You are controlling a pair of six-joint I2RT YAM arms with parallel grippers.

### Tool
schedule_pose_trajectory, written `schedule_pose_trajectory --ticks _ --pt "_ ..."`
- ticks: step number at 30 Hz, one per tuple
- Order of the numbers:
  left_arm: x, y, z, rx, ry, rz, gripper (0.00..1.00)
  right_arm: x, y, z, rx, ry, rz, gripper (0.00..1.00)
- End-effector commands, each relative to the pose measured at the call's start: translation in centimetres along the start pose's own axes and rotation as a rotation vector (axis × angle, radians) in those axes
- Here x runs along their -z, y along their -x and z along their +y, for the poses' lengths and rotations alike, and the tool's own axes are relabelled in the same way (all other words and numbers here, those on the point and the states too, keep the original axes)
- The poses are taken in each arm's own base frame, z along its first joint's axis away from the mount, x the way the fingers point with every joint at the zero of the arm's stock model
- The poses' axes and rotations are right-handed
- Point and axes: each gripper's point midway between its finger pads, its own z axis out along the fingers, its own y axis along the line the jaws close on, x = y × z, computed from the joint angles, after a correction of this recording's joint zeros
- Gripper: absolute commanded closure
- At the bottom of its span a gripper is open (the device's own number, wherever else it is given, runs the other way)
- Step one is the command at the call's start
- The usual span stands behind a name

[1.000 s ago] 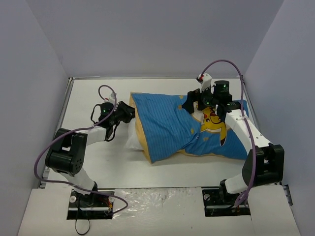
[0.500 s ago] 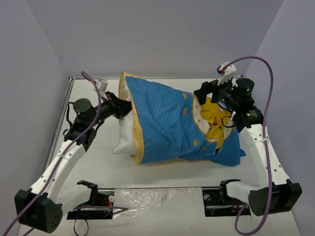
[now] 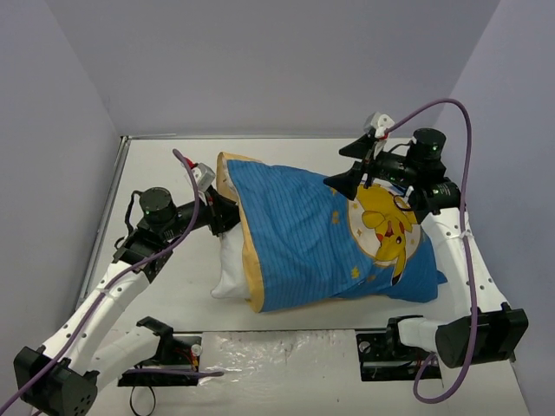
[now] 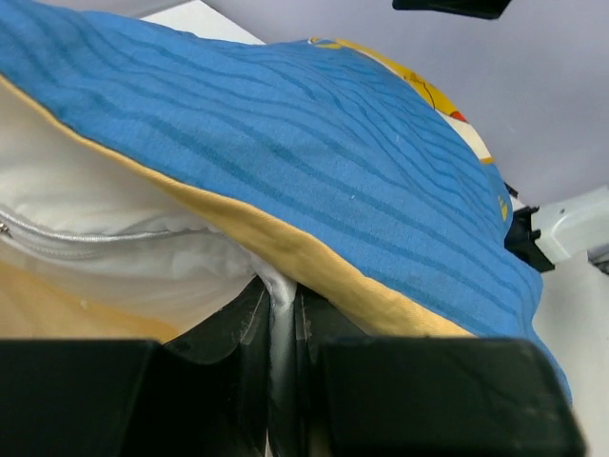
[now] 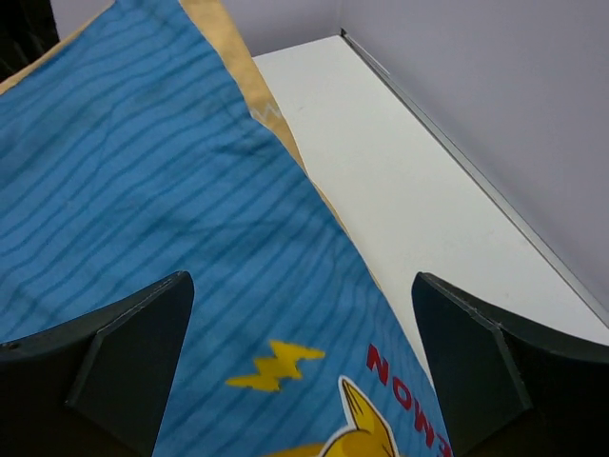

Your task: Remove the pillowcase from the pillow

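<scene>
From its base at the near left edge of the table (image 3: pixel 156 173), the left arm reaches forward and inward with its elbow low, bringing the left hand (image 3: pixel 227 217) to the open end of the pillowcase (image 3: pixel 303 234). In its wrist view the fingers (image 4: pixel 243 324) are pressed together on a fold of white fabric from the pillow (image 4: pixel 114 238), just under the case's yellow hem, and a silver zip (image 4: pixel 95 233) crosses the pillow there. The pillow lies mid-table, mostly inside the case, with only its white left end sticking out. The right arm rises from the near right corner and bends over the case's right side. The right hand (image 3: pixel 347 178) hangs above the far part of the case beside the Pikachu print (image 3: pixel 386 230). Its fingers (image 5: pixel 133 352) are spread wide over the striped cloth with nothing gripped, and whether the tips touch the cloth cannot be told. The arm hides part of the print, and the case hides most of the pillow.
</scene>
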Motion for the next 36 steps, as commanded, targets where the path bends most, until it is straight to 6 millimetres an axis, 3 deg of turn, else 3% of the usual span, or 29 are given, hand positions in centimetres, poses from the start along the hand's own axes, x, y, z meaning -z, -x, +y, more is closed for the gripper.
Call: schedule_pose_trajectory --ticks 1,4,10,12,13,15,16,18,20,23,25,29,31,34,36 --pt "0.4 2.0 -3.1 -0.157 -0.123 -0.046 0.98 -0.6 2.4 2.5 0.186 0.127 -0.064 0.05" --pt "0.3 2.0 -3.2 -0.161 -0.127 -0.045 0.98 -1.8 0.5 2.4 0.152 0.134 -0.027 0.05" --pt "0.2 2.3 -3.1 -0.163 -0.120 -0.049 0.98 -4.7 -6.7 3.1 0.049 0.107 0.153 0.06" --pt "0.2 2.5 -3.1 -0.166 -0.114 -0.053 0.98 -4.9 -8.6 3.1 0.034 0.093 0.194 0.12" --pt "0.1 2.6 -3.1 -0.168 -0.116 -0.055 0.98 -4.9 -9.0 3.0 0.032 0.085 0.203 0.15" --pt "-0.1 2.8 -3.1 -0.165 -0.115 -0.064 0.98 -5.0 -9.7 2.7 0.018 0.071 0.222 0.35" --pt "-0.2 3.1 -3.1 -0.170 -0.120 -0.074 0.98 -5.0 -9.7 2.8 0.012 0.078 0.221 0.52" --pt "-0.5 3.1 -2.9 -0.155 -0.117 -0.075 0.98 -5.0 -9.4 3.4 0.008 0.111 0.205 0.72" --pt "-0.7 3.7 -2.9 -0.160 -0.111 -0.084 0.98 -4.7 -8.4 3.7 0.024 0.120 0.179 0.98" --pt "-0.9 5.6 -2.4 -0.190 -0.068 -0.117 0.98 -3.6 -5.4 3.3 0.085 0.061 0.133 1.00" --pt "-1.1 7.1 -2.1 -0.205 -0.040 -0.150 0.98 -2.5 -3.2 1.6 0.140 -0.050 0.108 1.00" --pt "-1.8 11.6 -3.1 -0.221 -0.058 -0.229 0.98 1.7 2.4 -1.8 0.245 -0.342 0.006 1.00" --pt "-1.8 13.0 -3.9 -0.219 -0.082 -0.257 0.98 4.1 3.8 -3.7 0.258 -0.477 -0.021 1.00" --pt "-1.2 14.6 -4.8 -0.242 -0.090 -0.289 0.98 6.3 3.7 -5.4 0.288 -0.624 -0.018 1.00" --pt "-0.5 14.3 -4.8 -0.271 -0.064 -0.279 0.98 6.9 1.6 -6.1 0.291 -0.679 0.024 1.00"
